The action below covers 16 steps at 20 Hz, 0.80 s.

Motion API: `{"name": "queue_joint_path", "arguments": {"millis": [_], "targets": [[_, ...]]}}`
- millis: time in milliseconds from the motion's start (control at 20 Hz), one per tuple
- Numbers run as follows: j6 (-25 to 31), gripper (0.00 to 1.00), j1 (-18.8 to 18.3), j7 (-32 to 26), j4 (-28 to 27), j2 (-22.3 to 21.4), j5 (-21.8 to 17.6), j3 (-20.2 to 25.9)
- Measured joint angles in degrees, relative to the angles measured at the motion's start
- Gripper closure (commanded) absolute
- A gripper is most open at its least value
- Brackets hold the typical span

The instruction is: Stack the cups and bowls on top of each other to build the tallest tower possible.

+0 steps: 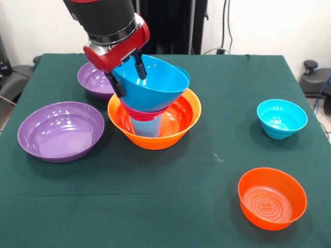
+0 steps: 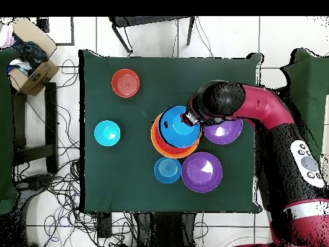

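Front view showed your gripper [image 1: 127, 72] open around the rim of the blue bowl [image 1: 152, 82], tilted atop the tower [image 1: 155, 111] at table centre. You needed to level it. The orange bowl [image 1: 183, 126] held a light blue cup [image 1: 147, 126] and magenta bowl [image 1: 142, 112]; purple bowls lay at nine o'clock.

The large orange plastic bowl [image 1: 154, 124] holds a light blue tumbler [image 1: 146, 126], right side up. A magenta bowl [image 1: 142, 113] and a tilted blue bowl [image 1: 152, 82] sit on the tumbler.
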Motion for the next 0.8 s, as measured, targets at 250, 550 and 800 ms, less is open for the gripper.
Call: {"name": "queue_joint_path", "arguments": {"millis": [250,550,800], "targets": [[0.78,0.0,0.14,0.0,0.01,-0.42,0.0,0.0],[0.87,0.0,0.21,0.0,0.01,-0.92,0.0,0.0],[0.87,0.0,0.21,0.0,0.01,-1.05,0.0,0.0]]}}
